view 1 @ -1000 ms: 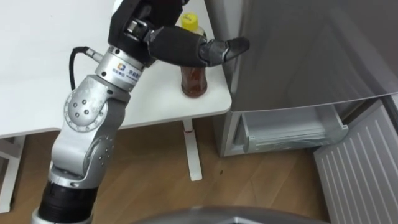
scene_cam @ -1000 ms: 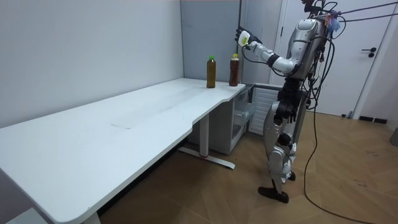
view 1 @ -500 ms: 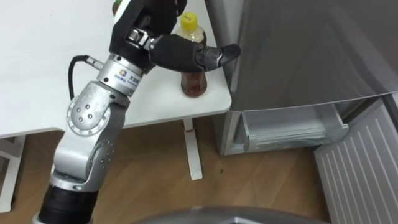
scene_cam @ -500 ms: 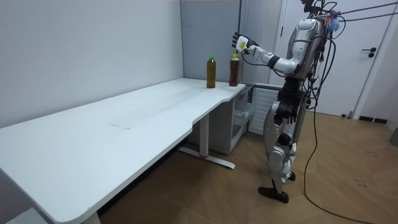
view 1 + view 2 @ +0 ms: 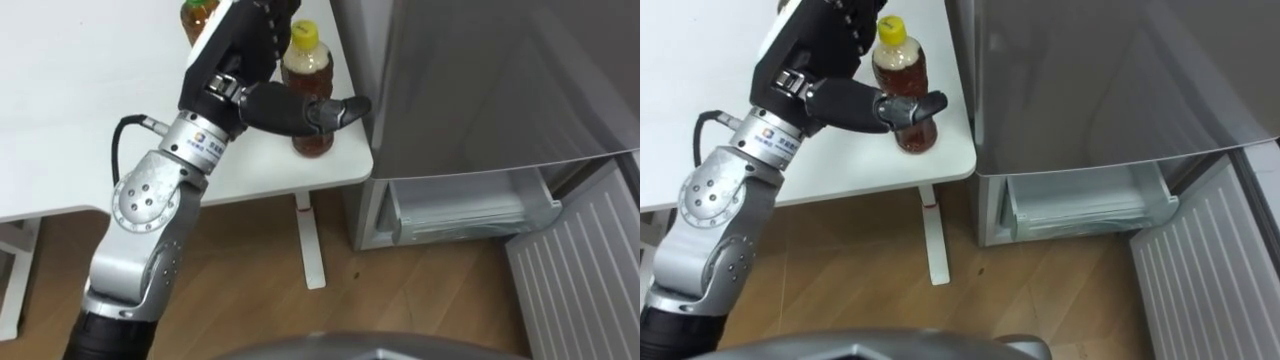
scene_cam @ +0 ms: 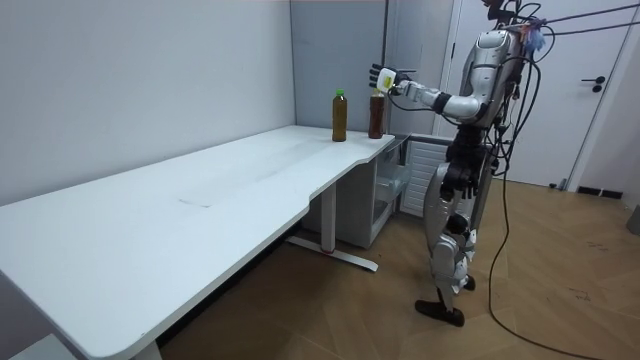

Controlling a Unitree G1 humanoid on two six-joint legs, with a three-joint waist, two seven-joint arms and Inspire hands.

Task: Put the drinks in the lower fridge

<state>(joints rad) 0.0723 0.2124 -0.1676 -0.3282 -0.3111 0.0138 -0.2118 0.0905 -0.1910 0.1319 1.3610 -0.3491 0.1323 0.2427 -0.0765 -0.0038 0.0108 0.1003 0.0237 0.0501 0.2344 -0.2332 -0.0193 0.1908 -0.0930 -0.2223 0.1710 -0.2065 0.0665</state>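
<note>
The yellow-capped bottle [image 5: 306,68] stands upright at the corner of the white surface [image 5: 80,120], just beside the fridge [image 5: 480,80]. A second bottle [image 5: 200,15] stands behind it on the same surface. The lower compartment [image 5: 470,210] of the fridge is open, with its door [image 5: 590,275] swung aside.

Handling: the bottle looks like full plastic, so judge it moderately heavy, smooth-walled and slightly yielding under pressure. Take hold around the mid-body, below the shoulder and not by the cap. Keep it upright, since it stands close to the surface edge and could tip.

Hand state: the left hand [image 5: 255,55] is at the bottle with its fingers [image 6: 377,72] spread and not closed. The thumb [image 5: 320,108] lies extended across the front of the bottle. Contact cannot be confirmed. No grasp is formed yet.
</note>
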